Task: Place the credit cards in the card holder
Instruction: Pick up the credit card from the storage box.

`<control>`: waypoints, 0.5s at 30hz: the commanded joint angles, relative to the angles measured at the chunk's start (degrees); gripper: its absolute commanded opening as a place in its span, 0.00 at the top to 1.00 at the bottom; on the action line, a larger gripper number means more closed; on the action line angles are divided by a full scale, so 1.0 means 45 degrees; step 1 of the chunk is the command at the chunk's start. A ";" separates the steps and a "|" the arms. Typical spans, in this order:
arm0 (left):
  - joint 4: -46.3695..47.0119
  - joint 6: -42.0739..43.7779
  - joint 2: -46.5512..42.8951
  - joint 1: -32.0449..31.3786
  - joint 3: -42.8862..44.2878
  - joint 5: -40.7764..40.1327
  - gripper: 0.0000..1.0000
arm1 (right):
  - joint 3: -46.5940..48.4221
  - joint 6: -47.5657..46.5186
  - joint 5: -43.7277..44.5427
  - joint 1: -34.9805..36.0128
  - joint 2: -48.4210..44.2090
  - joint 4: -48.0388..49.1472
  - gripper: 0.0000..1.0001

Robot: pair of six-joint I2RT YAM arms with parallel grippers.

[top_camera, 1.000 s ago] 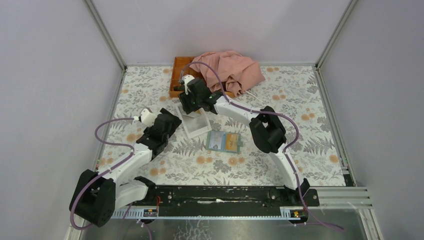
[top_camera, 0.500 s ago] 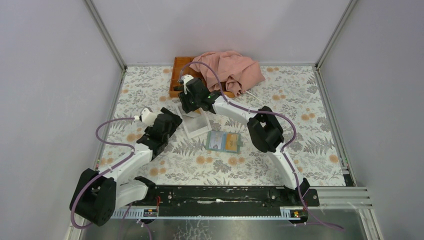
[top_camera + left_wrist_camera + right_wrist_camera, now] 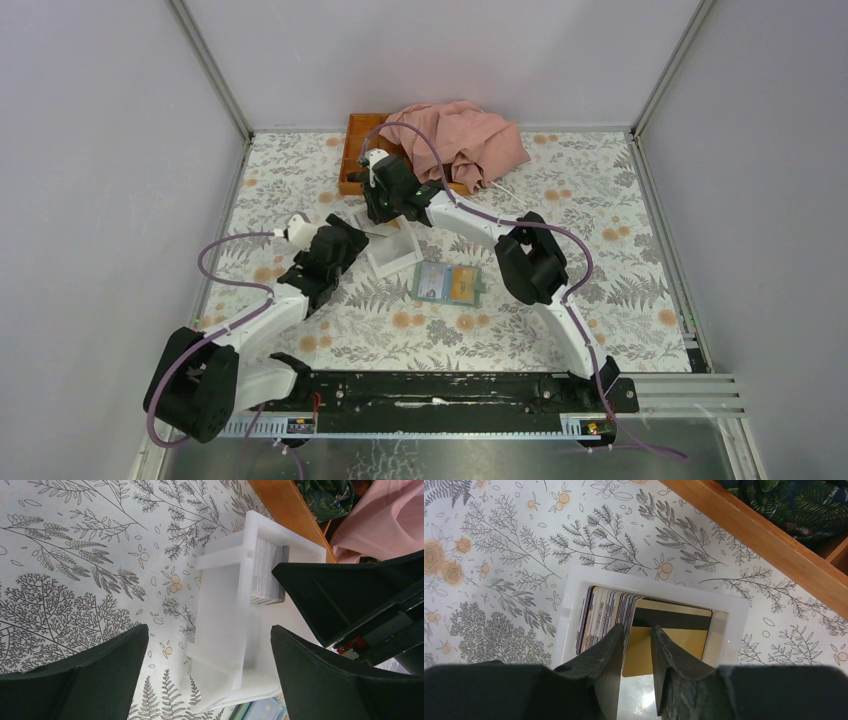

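Several credit cards (image 3: 604, 611) stand on edge in a white open-topped box (image 3: 731, 617); a gold card with a black stripe (image 3: 676, 632) leans apart at their end. My right gripper (image 3: 639, 630) reaches down into the box, its jaws open only by a slim gap, the stack's last cards beside the left finger (image 3: 611, 647). From above, the right gripper (image 3: 384, 212) is over the box's (image 3: 395, 252) far end. The left gripper (image 3: 340, 238) stands wide open at the box's left side, holding nothing. The card holder (image 3: 447, 284) lies open, pale blue and orange, to the right of the box's near end.
An orange wooden tray (image 3: 356, 150) stands at the back with a pink cloth (image 3: 462, 140) heaped over it. In the left wrist view the box (image 3: 225, 630) lies between the fingers of the left gripper (image 3: 210, 630), with the tray (image 3: 290, 510) beyond it.
The right gripper's jaws have narrowed from wide to a slim gap over the cards. The left gripper has crept a little closer to the box.
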 commanded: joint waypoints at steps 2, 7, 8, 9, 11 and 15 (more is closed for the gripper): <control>0.0903 0.0236 0.0479 0.0139 -0.0054 0.0230 0.00 | 0.0178 0.0363 -0.0544 0.0058 -0.0580 -0.0028 0.68; 0.1037 0.0255 0.0963 0.0155 -0.0047 0.0389 0.00 | 0.0137 0.0516 -0.0678 0.0048 -0.0769 -0.0027 0.70; 0.1085 0.0246 0.1026 0.0173 -0.0041 0.0411 0.00 | 0.0128 0.0540 -0.0690 0.0052 -0.0798 -0.0027 0.70; 0.1127 0.0255 0.1080 0.0185 -0.0055 0.0423 0.00 | 0.0110 0.0565 -0.0706 0.0064 -0.0839 -0.0022 0.71; 0.1175 0.0256 0.1151 0.0195 -0.0090 0.0436 0.00 | 0.0078 0.0612 -0.0756 0.0077 -0.0917 0.0001 0.71; 0.1253 0.0256 0.1225 0.0213 -0.0101 0.0479 0.01 | 0.0097 0.0672 -0.0777 0.0092 -0.1068 -0.0016 0.72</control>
